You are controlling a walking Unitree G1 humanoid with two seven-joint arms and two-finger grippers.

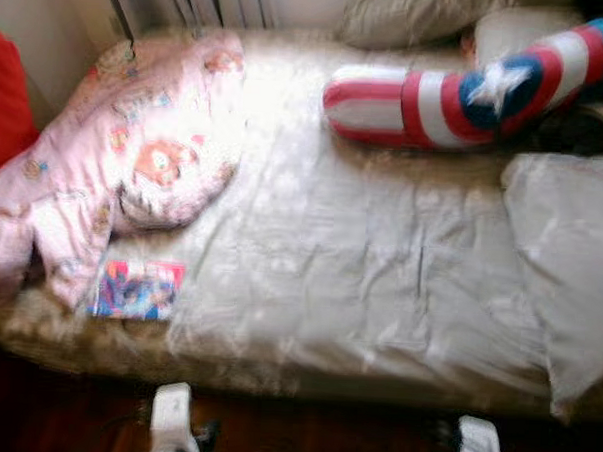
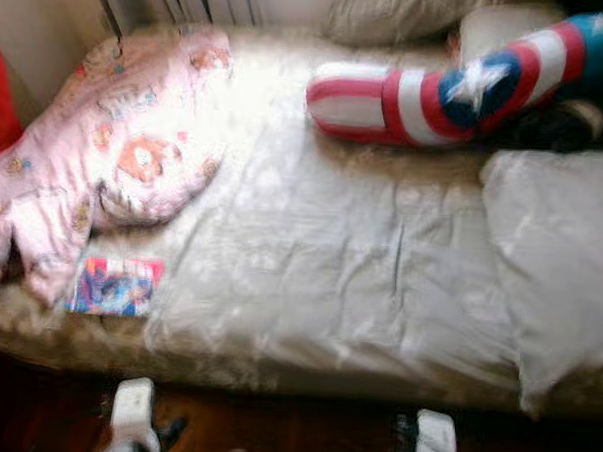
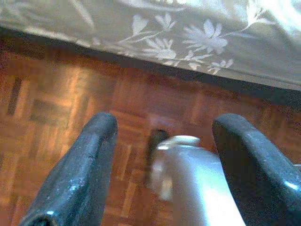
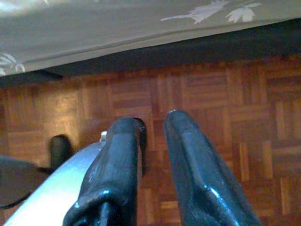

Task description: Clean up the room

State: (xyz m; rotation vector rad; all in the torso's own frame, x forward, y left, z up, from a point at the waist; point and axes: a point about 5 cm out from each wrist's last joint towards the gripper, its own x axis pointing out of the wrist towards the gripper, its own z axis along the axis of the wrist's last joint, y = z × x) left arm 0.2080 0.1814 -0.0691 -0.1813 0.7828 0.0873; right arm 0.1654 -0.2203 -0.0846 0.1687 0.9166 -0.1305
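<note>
Ahead, a bed [image 1: 359, 289] carries, from left to right, a crumpled pink blanket [image 1: 124, 168], a colourful book [image 1: 136, 289] near the front edge, a red, white and blue striped cushion [image 1: 457, 98], and a grey pillow [image 1: 570, 268]. High over the parquet floor [image 3: 70, 94], the left gripper [image 3: 164, 132] hangs with fingers wide apart; the right gripper [image 4: 153, 129] has fingers nearly together.

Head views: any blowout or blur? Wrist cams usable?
Left eye view: soft all over, glare washes out the pale grey floral bedspread beside the pink patterned quilt. Right eye view: same softness and glare. Left wrist view: left tool open, near fingers blurred, wooden parquet floor unevenly lit. Right wrist view: right tool nearly shut, dark shadow under the bed.
</note>
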